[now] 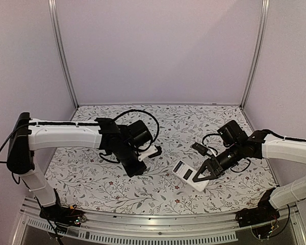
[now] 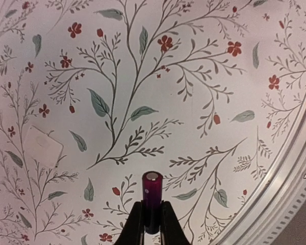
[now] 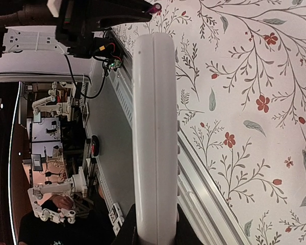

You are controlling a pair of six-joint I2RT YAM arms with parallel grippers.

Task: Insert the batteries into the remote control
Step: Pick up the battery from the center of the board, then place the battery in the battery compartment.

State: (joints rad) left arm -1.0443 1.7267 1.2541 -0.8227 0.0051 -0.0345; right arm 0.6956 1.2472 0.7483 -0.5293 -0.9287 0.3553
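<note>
Left claw [image 2: 152, 222] was pinched shut on a battery [image 2: 152, 196] above the floral tabletop [image 2: 204, 66] | right claw [image 1: 199, 177] clamped the white remote control [image 1: 181, 168] by one end, right of the tabletop's centre.

Glossy wrap on battery [image 2: 152, 196] — smooth plastic remote [image 3: 154, 127] — matt table cover [image 2: 204, 148].

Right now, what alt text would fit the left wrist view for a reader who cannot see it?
The left gripper has its jaws shut on a dark purple battery, silver end facing the camera, over a white cloth printed with leaves and red flowers. A small white square piece lies on the cloth at left; a metal rail crosses the lower right corner.
</note>
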